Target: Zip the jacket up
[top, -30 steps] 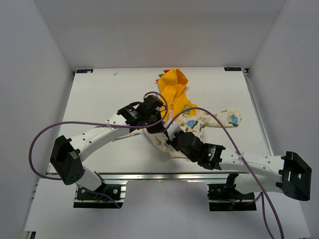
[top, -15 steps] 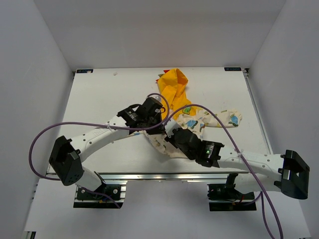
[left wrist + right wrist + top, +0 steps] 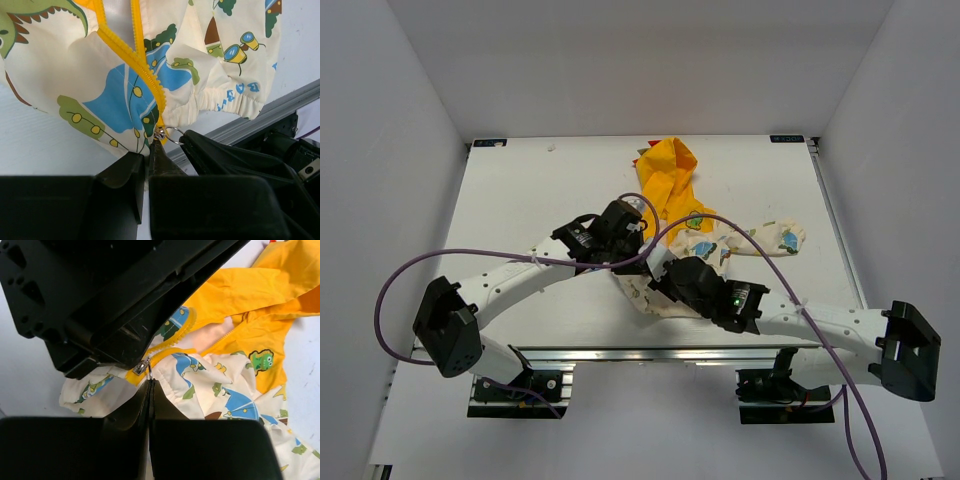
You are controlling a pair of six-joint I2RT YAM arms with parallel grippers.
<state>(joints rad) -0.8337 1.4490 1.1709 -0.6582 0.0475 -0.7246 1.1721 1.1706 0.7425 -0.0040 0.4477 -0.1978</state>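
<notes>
Bright even white light, faint soft shadows, overhead view sharp, wrist-view foregrounds dark

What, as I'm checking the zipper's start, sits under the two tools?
The jacket hem and zipper slider, seen from the wrists. From above, the left tool and right tool cover them.

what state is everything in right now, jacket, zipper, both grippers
jacket: lying crumpled, front open
zipper: unzipped, teeth apart above the slider
slider: at the bottom end, by the hem
left gripper: jaws shut on the jacket's hem just below the slider
right gripper: jaws shut, it seems on the pull ring
</notes>
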